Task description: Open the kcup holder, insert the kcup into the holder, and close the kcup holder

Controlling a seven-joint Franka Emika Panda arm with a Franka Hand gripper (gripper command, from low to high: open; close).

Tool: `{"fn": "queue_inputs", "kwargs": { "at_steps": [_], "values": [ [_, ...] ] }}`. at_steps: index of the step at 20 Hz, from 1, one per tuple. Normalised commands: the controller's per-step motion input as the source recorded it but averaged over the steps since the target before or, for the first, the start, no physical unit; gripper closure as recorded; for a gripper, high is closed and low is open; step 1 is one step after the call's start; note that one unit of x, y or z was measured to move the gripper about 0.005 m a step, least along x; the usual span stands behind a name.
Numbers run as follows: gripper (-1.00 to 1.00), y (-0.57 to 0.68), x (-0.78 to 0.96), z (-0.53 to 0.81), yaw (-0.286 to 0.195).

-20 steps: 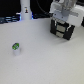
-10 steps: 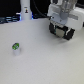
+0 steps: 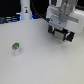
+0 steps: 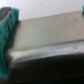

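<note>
The kcup [image 3: 16,48], a small white pod with a green top, stands alone on the white table at the exterior view's left. The black parts at the exterior view's right are my gripper's. My gripper [image 3: 61,30] hangs over bare white table. In the wrist view my gripper [image 4: 6,42] shows two teal fingers [image 4: 10,22] standing apart, with a grey plate and dark edge [image 4: 47,50] between them. The jaws hold nothing that I can see.
A white bottle-shaped thing [image 3: 25,10] stands at the back of the table, to the exterior view's left of my arm. The white table [image 3: 40,62] stretches between the kcup and my gripper.
My gripper has moved slightly down and left in the exterior view. The kcup has not moved.
</note>
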Motion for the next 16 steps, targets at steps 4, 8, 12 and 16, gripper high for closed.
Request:
{"fn": "queue_inputs", "kwargs": {
  "at_steps": [4, 8, 12, 16],
  "values": [
    [1.00, -0.30, 0.92, 0.23, -0.061],
    [1.00, -0.31, 0.92, 0.25, -0.067],
    [1.00, -0.32, 0.94, 0.29, -0.076],
    [1.00, -0.31, 0.90, 0.29, -0.072]
  ]
}}
